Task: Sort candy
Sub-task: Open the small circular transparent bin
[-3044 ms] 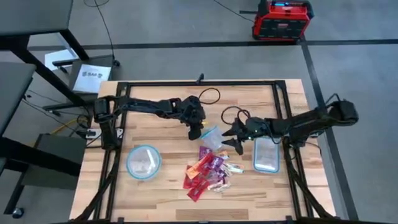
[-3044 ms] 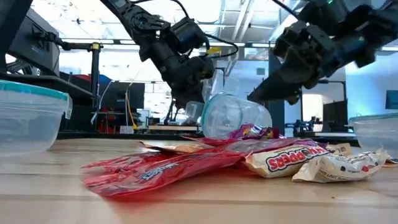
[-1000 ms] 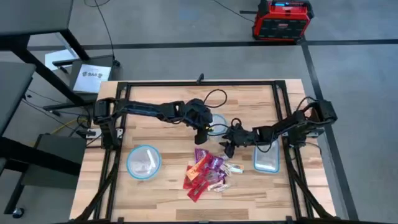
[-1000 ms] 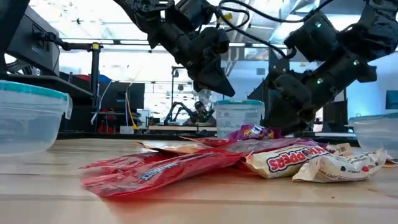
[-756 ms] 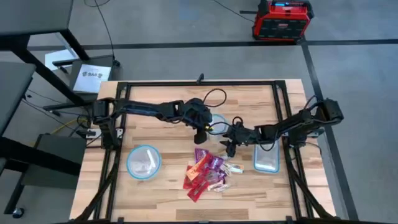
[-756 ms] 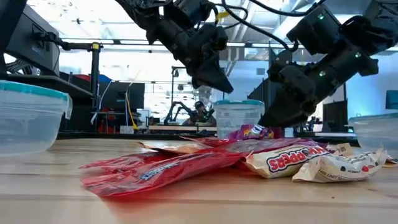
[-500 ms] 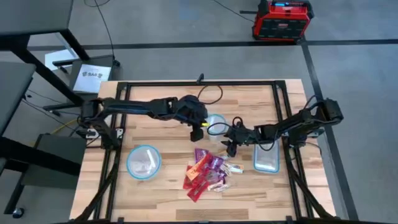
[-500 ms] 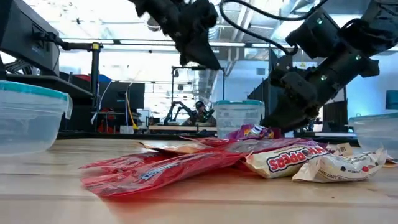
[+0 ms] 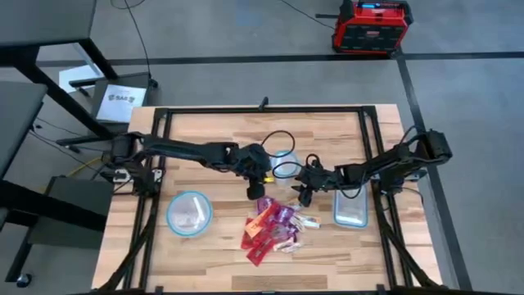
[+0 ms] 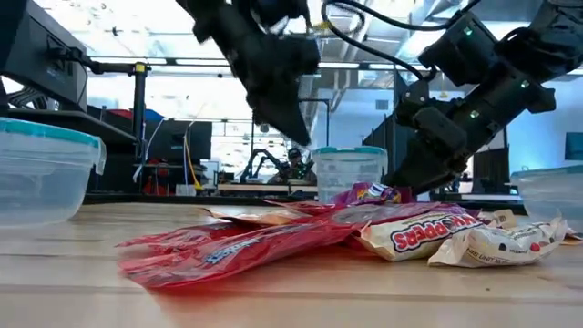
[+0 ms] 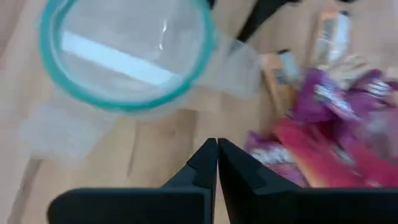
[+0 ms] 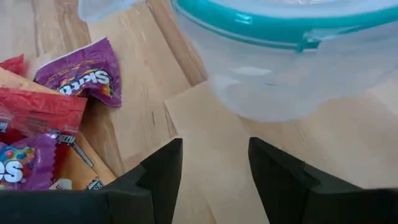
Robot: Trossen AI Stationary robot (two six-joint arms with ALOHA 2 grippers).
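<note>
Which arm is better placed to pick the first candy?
Probably the right. The right gripper is open and low beside the candy pile, facing the small bowl. The left gripper is as near, but shut.

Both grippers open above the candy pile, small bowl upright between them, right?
Not quite. The left gripper is shut, its fingers pressed together in the left wrist view. The right gripper is open, and the small bowl stands upright by the candy.
</note>
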